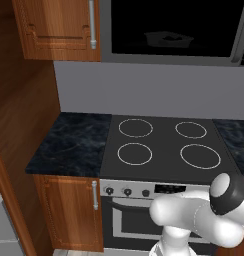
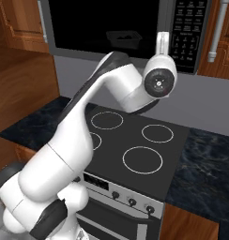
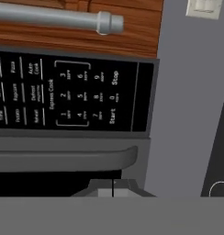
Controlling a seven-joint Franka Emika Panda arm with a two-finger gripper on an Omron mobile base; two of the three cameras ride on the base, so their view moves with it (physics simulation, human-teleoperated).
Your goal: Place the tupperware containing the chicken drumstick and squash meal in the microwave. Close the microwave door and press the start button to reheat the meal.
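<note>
My gripper (image 3: 113, 189) pressed together, bottom centre of hand view; Start button (image 3: 112, 116) straight above, door (image 2: 100, 26) closed.

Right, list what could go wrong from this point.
1. The shut gripper sits at the microwave door edge, off the Start key; pushing now would likely miss it.
2. Stop sits right beside Start on the keypad; a small slip could hit it.

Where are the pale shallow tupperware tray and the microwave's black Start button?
pale shallow tupperware tray (image 2: 122, 37), right base view, its front wall behind the glass.
black Start button (image 3: 111, 115), hand view, on its label.
</note>
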